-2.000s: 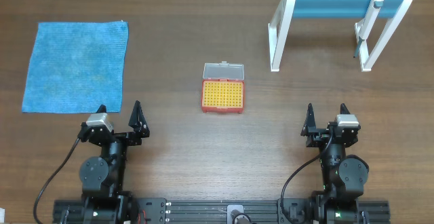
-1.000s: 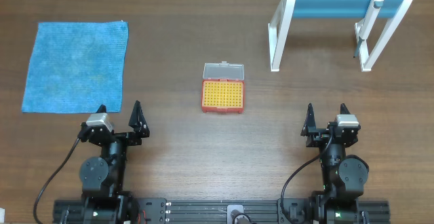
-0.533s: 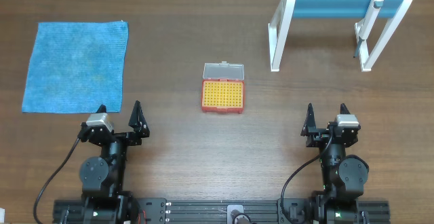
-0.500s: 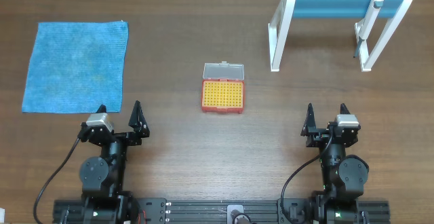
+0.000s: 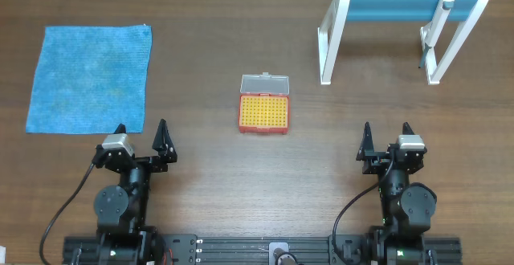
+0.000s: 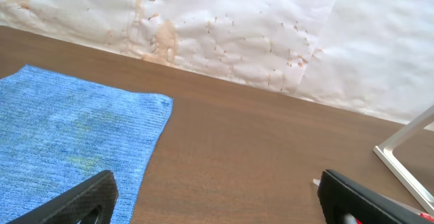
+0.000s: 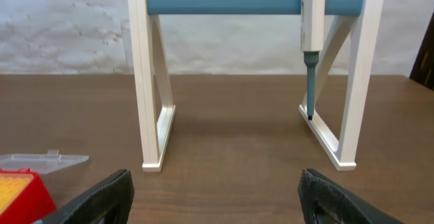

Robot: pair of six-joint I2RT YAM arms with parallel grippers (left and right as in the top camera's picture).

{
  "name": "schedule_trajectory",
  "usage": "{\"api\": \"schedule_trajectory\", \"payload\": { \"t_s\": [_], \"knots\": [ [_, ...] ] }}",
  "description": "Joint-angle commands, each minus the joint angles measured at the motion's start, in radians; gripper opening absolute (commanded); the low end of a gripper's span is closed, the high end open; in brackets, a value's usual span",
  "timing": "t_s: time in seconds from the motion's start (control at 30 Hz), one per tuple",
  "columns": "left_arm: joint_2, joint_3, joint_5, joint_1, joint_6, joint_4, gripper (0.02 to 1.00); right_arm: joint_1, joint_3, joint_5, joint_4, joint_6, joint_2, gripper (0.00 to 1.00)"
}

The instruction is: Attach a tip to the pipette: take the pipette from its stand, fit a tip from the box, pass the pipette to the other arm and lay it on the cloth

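Wooden counter (image 5: 321, 161). Blue cloth (image 5: 90, 79) lies flat, far left. White-framed stand (image 5: 385, 6) with a blue bar, far right. Tip box (image 5: 263, 114) in the centre, lid open. Left tool (image 5: 141, 126) and right tool (image 5: 386, 127) both near edge, jaws spread, empty. Pipette (image 7: 312, 20) hangs upright at the stand's right end, close beside its leg. Risks: an off-line reach clips that leg and shifts the stand; a light box may slide when pressed for a tip.

A white pipette (image 7: 312, 27) is hung upright at one end of the blue-barred stand (image 5: 385, 6). An open orange tip box (image 5: 263, 114) is set centrally, and a blue cloth (image 5: 90, 80) is spread flat far left.
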Motion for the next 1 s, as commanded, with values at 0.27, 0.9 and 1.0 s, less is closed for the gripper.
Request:
{"api": "schedule_trajectory", "payload": {
  "t_s": [0.27,0.9,1.0],
  "knots": [
    [-0.007,-0.002,-0.015,0.001,-0.005,-0.005,0.952,-0.204,0.303,0.003,0.681,-0.138,0.945,0.794],
    [-0.008,-0.002,-0.015,0.001,-0.005,-0.005,0.954,-0.289,0.733,-0.225,0.803,-0.138,1.596,0.792],
    [-0.007,-0.002,-0.015,0.001,-0.005,-0.005,0.954,-0.289,0.734,-0.225,0.802,-0.138,1.598,0.794]
  ]
}}
